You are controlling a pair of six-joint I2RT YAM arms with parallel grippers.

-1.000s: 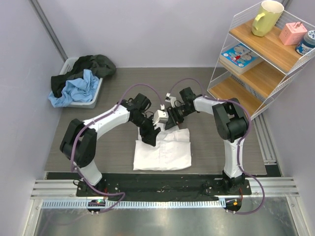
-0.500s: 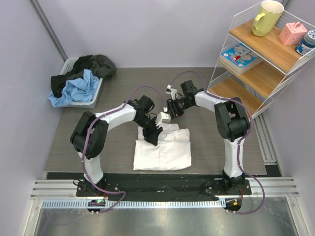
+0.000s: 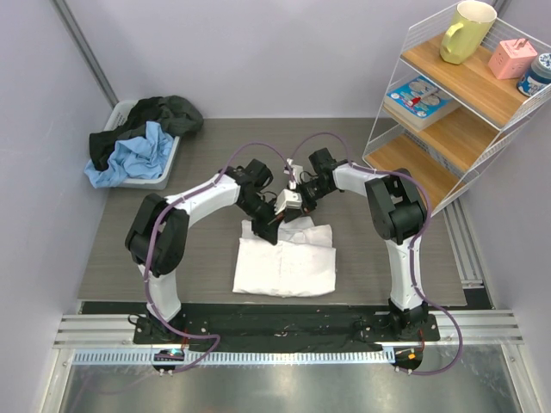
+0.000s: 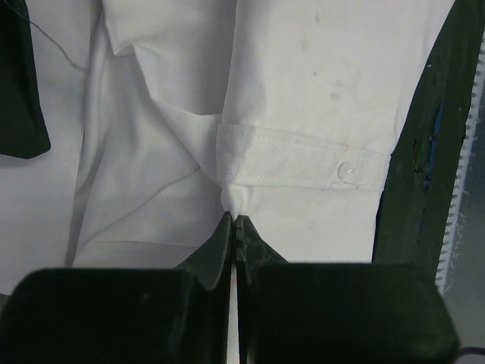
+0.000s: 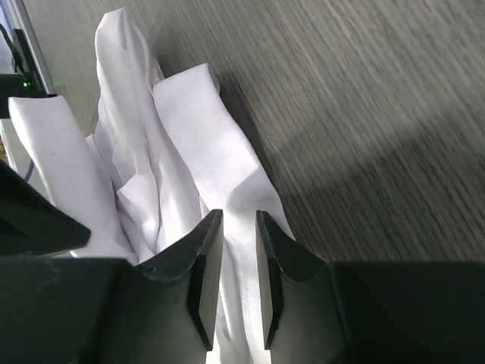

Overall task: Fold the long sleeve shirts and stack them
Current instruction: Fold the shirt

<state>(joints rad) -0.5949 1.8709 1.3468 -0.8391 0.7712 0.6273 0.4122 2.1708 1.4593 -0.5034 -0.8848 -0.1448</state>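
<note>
Lilac-walled corner with a wood-grain table.
Plain pale walls [image 3: 284,52] close round a grey-brown table [image 3: 194,138]; at its right, a white wire shelf rack [image 3: 469,129] with wooden boards carries a yellow mug [image 3: 465,30] and pink box [image 3: 513,58], evenly lit.

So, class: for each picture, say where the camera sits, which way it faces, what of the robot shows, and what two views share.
Top external: above and behind the bases, looking down at the table; both arms show.
Left wrist: on the left arm, looking down past the left gripper pinching the white shirt.
Right wrist: on the right arm, looking along the right gripper at cloth and table.
Shared: all see the white shirt.
</note>
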